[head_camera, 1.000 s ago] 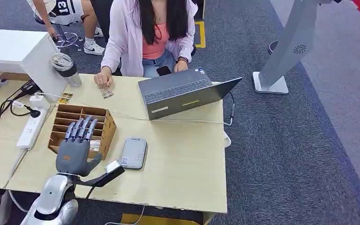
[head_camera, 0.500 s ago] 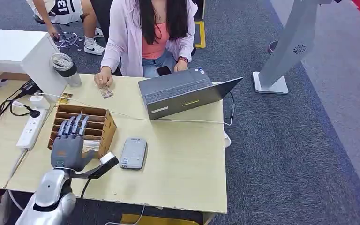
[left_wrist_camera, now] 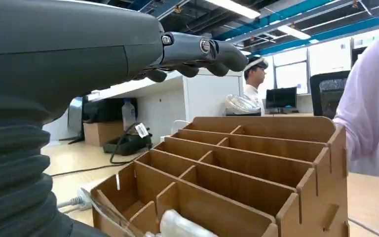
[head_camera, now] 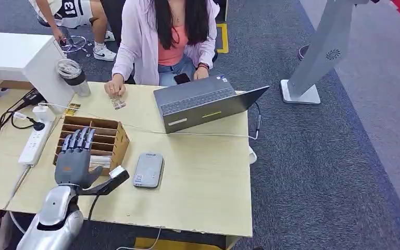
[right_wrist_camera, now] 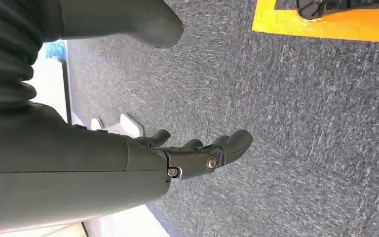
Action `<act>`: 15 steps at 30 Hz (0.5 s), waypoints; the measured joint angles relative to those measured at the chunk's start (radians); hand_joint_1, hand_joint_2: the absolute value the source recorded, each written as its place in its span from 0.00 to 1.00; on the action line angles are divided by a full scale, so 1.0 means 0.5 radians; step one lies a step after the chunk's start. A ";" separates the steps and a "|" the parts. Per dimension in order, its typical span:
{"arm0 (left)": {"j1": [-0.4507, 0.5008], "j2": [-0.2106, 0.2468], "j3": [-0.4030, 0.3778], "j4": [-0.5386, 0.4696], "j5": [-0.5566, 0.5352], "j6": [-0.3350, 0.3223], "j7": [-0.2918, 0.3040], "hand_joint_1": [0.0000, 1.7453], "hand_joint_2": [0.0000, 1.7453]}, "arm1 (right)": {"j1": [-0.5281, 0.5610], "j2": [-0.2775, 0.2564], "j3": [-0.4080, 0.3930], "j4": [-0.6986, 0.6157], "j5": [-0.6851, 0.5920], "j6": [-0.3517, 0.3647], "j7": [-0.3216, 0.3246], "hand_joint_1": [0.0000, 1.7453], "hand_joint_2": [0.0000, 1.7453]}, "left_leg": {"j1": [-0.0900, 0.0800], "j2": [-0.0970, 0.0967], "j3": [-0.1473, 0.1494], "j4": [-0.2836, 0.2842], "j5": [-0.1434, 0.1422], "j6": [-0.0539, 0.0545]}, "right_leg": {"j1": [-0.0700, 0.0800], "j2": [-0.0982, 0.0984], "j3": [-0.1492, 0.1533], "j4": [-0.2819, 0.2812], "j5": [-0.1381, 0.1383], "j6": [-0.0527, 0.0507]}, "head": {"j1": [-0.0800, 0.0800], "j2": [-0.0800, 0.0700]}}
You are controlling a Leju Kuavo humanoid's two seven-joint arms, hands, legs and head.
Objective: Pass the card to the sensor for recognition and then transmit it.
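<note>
One hand is at work: our left hand (head_camera: 75, 159) hovers flat, fingers apart and holding nothing, over the near end of the wooden card rack (head_camera: 115, 136), where a white plastic-wrapped item lies in the nearest slot. We judge two risks — fingers catching a divider and shoving the rack, or pinching the card askew so the grey sensor (head_camera: 148, 170) beside it cannot read it. Our right hand (right_wrist_camera: 197, 153) hangs loose and empty over carpet.

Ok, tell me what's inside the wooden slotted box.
The nearest slot of the wooden slotted box holds a white plastic-wrapped item. The left hand hovers above, covering several slots from overhead.
</note>
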 joint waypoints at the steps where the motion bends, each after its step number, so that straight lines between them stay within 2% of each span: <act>1: 0.000 -0.001 0.000 0.005 0.000 0.000 0.000 0.00 1.00 | -0.001 0.000 0.001 0.000 0.000 0.000 0.000 0.00 1.00 | 0.000 0.000 0.000 0.000 0.000 0.000 | 0.000 0.000 0.000 0.000 0.000 0.000 | 0.001 0.000; 10: -0.002 -0.005 0.002 0.023 0.005 -0.001 -0.002 0.00 1.00 | -0.001 0.000 0.000 0.000 0.000 0.000 0.000 0.00 1.00 | 0.000 0.000 0.000 0.000 0.000 0.000 | 0.000 0.000 0.000 0.000 0.000 0.000 | 0.001 0.000; 15: -0.002 -0.016 0.008 0.049 0.003 -0.024 -0.042 0.00 1.00 | -0.002 0.000 0.000 0.000 0.006 0.001 -0.001 0.00 1.00 | 0.000 0.000 0.000 0.000 0.000 0.000 | 0.000 0.000 0.000 0.000 0.000 0.000 | 0.000 0.000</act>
